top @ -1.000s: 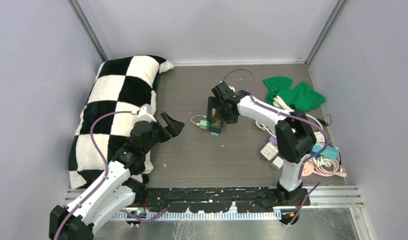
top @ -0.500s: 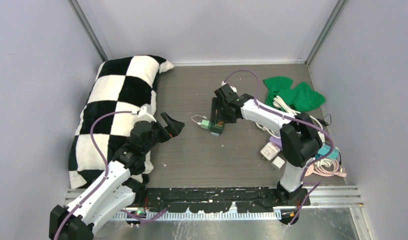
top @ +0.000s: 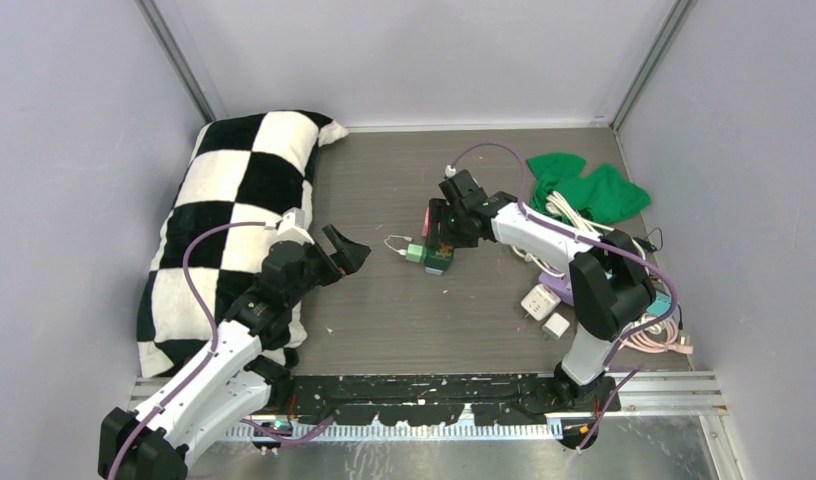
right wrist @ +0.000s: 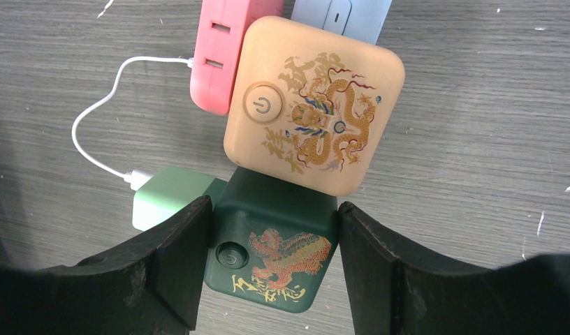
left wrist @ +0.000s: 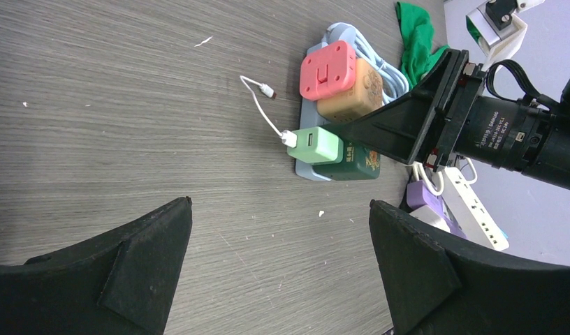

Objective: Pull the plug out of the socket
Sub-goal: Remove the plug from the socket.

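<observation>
A light blue socket strip [left wrist: 305, 169] lies mid-table and carries a pink plug [right wrist: 223, 59], a tan dragon cube plug [right wrist: 313, 105], a dark green dragon cube plug [right wrist: 275, 258] and a light green charger [right wrist: 167, 195] with a white cable. My right gripper [right wrist: 274, 206] is shut on the dark green plug, its fingers pressed against both sides; it also shows in the top view [top: 441, 244]. My left gripper [top: 346, 250] is open and empty, hovering over bare table left of the strip, and shows in the left wrist view [left wrist: 279, 202].
A black-and-white checkered pillow [top: 234, 210] lies along the left side under the left arm. A green cloth [top: 584, 188] sits at the back right. White cables, white and purple adapters [top: 541, 300] and a pink strip [top: 654, 340] are piled at the right.
My right gripper has closed and now clamps the dark green plug. The left arm has not moved.
</observation>
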Motion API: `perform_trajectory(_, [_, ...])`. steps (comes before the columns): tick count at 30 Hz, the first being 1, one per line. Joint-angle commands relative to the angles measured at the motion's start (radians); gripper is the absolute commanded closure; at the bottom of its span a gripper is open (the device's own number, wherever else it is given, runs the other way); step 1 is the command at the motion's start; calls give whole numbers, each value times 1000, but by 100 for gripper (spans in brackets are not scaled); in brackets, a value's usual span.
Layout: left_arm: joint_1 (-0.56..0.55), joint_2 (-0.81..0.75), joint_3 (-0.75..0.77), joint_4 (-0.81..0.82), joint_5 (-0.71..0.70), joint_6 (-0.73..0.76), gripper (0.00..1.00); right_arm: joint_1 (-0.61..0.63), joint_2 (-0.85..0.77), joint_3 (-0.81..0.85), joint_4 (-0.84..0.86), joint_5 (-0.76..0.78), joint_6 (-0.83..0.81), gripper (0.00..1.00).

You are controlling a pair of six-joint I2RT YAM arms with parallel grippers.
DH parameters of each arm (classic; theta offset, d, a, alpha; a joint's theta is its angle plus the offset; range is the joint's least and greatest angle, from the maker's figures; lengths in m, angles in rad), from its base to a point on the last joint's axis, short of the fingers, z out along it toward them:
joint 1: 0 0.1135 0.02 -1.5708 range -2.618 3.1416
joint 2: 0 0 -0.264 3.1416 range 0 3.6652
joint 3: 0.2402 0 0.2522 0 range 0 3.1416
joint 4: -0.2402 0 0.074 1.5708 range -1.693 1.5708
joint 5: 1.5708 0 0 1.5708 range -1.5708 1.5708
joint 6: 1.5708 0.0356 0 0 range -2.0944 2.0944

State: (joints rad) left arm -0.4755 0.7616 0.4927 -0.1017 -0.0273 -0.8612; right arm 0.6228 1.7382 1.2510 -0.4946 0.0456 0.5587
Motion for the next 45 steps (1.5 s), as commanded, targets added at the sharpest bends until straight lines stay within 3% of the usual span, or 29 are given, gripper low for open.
perform_trajectory(1, [3,-4,7,62,17,-4,2,-21,-85,-42,20,-120,-99,84])
perform_trajectory(9, [3,17,-2,97,58,-16,2,-26,-138,-97,7,-222,-354,99])
perform_trajectory(19, [3,31,-21,149,96,-61,3,-31,-164,-102,-111,-425,-719,99])
perform_trajectory(28, [2,102,-94,329,209,-125,10,-117,-132,-48,-216,-553,-859,99])
perform_trajectory(32, [-8,144,-86,354,214,-43,11,-138,-135,-38,-253,-569,-885,99])
perform_trajectory(38, [-8,264,-27,432,310,199,10,-136,-144,-48,-259,-573,-898,97])
perform_trajectory(42, [-9,370,-12,540,424,322,9,-137,-144,-51,-267,-573,-911,92])
perform_trajectory(43, [-9,390,-14,579,449,350,3,-137,-143,-52,-269,-572,-914,91])
perform_trajectory(45, [-9,427,-22,651,485,404,0,-138,-145,-56,-273,-568,-921,82])
